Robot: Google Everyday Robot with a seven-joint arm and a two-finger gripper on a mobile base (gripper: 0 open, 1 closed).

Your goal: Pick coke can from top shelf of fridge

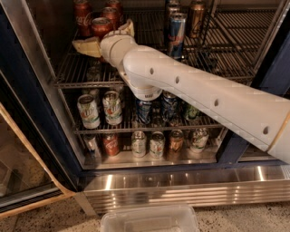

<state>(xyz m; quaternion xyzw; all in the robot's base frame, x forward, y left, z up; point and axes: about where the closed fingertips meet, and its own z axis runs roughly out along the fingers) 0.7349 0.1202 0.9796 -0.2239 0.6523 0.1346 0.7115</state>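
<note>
A red coke can with a silver top stands at the front left of the top shelf, a grey wire rack in the fridge. Three more red cans stand behind it. My gripper, on the end of a white arm, reaches into the top shelf. Its tan fingers are spread open, one on each side of the front coke can, which sits between them. The lower half of that can is hidden behind the wrist.
A tall blue-and-silver can and two darker cans stand further right on the top shelf. White-and-green cans and some blue and green ones fill the middle rack and small mixed cans the bottom one. A steel base strip and a clear plastic bin lie below.
</note>
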